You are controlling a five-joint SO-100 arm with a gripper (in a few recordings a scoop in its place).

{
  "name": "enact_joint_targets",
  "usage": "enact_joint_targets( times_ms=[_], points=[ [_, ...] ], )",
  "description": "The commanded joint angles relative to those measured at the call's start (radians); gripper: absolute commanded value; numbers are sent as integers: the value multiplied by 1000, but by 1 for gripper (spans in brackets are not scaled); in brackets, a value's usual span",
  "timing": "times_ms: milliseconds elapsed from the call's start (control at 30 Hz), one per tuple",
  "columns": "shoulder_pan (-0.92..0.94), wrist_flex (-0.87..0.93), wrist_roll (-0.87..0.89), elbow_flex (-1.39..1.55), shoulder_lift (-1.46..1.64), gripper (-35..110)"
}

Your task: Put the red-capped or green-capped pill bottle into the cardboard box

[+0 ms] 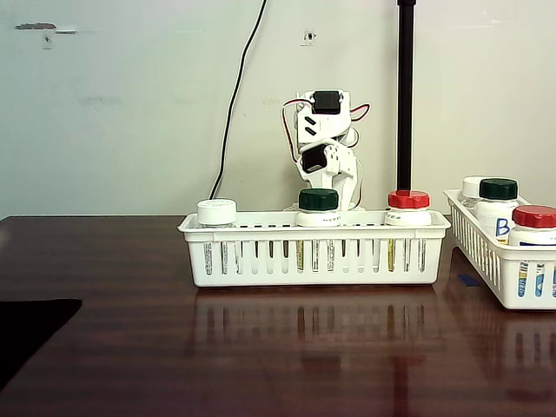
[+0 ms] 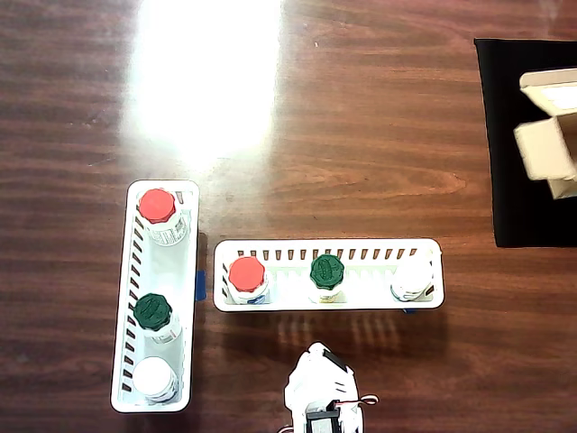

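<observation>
We see two white slotted baskets on a dark wooden table [image 2: 361,135]. In the overhead view the long basket [image 2: 329,303] lies crosswise just above the robot arm [image 2: 323,392], and it holds three bottles in a row: the red-capped pill bottle [image 2: 246,274] at its left end, a green-capped bottle [image 2: 326,272] in the middle and a white-capped bottle [image 2: 412,276] at its right end. In the fixed view the order is mirrored: the pill bottle [image 1: 407,207] stands at the right end of that basket [image 1: 314,256], the green-capped one [image 1: 318,206] in the middle and the white-capped one [image 1: 216,212] at the left.

The arm [image 1: 326,148] stands folded behind the basket in the fixed view, upright and just behind the green-capped bottle, with the pill bottle off to its right and apart from it. We cannot make out the gripper fingers in either view, so we cannot tell whether they are spread or closed; nothing appears to be held.

The second basket [image 2: 153,298] lies lengthwise at the left of the overhead view with another red-capped bottle [image 2: 159,209], a dark-green-capped bottle [image 2: 153,314] and a white-capped one [image 2: 154,377]. The cardboard box [image 2: 550,135] sits on a black mat [image 2: 514,198] at the far right edge of the overhead view, flaps open, well apart from the arm and from the pill bottle.
</observation>
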Motion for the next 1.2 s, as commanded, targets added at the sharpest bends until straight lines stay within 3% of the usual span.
enact_joint_targets(
  times_ms=[0, 67, 133, 433, 1167],
  points=[
    [138, -38, 868, 0, 86, 1],
    [149, -51, 1135, 0, 86, 1],
    [156, -69, 1175, 0, 86, 1],
    [110, -147, 1081, 0, 86, 1],
    [80, -278, 1095, 0, 86, 1]
  ],
)
